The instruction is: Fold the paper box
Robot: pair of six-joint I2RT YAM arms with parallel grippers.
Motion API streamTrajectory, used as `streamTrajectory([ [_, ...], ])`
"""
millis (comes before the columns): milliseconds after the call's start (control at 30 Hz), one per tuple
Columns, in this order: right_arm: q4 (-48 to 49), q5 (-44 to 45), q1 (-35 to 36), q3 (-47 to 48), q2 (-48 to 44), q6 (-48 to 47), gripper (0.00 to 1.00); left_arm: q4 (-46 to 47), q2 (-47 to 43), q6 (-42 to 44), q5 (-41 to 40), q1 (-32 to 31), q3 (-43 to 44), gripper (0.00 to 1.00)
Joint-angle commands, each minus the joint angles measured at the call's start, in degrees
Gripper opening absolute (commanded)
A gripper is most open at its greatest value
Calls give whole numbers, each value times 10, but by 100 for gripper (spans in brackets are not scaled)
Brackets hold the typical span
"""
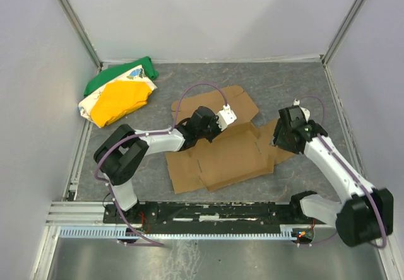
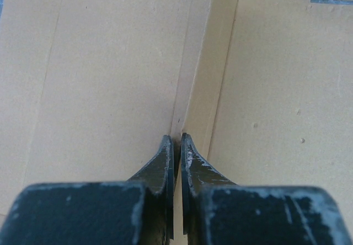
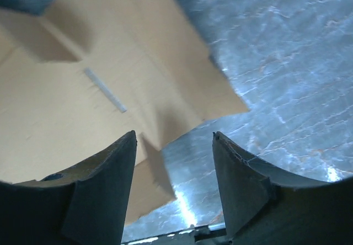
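The paper box [image 1: 221, 157] lies as a mostly flat brown die-cut sheet in the middle of the table. My left gripper [image 1: 213, 132] is over its far-centre part. In the left wrist view that gripper [image 2: 177, 137] is shut, with its tips down at a crease of the cardboard [image 2: 99, 90] beside a low raised flap [image 2: 212, 85]. The raised cardboard edge is pinched between its fingers. My right gripper [image 1: 281, 138] hovers at the sheet's right edge. Seen from the right wrist, it [image 3: 175, 136] stands open and empty above a corner flap [image 3: 165, 79] and the bare grey table [image 3: 287, 63].
A green, yellow and white cloth bundle [image 1: 120, 94] lies at the back left of the table. White enclosure walls [image 1: 38, 72] close in three sides. A metal rail [image 1: 189, 214] with the arm bases runs along the near edge.
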Motion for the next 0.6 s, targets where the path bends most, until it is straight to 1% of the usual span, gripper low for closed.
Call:
streamTrajectory([
  [0, 14, 9, -76, 19, 86, -37, 66, -116, 41, -4, 49, -4, -25, 3],
  [167, 52, 15, -128, 24, 117, -62, 67, -115, 41, -5, 50, -1, -25, 3],
  [367, 105, -43, -145, 2, 82, -104, 72, -118, 43, -6, 55, 2, -22, 3],
  [467, 155, -124, -149, -32, 74, -131, 72, -119, 42, -6, 55, 4, -20, 3],
  [567, 167, -123, -154, -48, 92, -140, 72, -119, 37, -8, 55, 5, -22, 3],
])
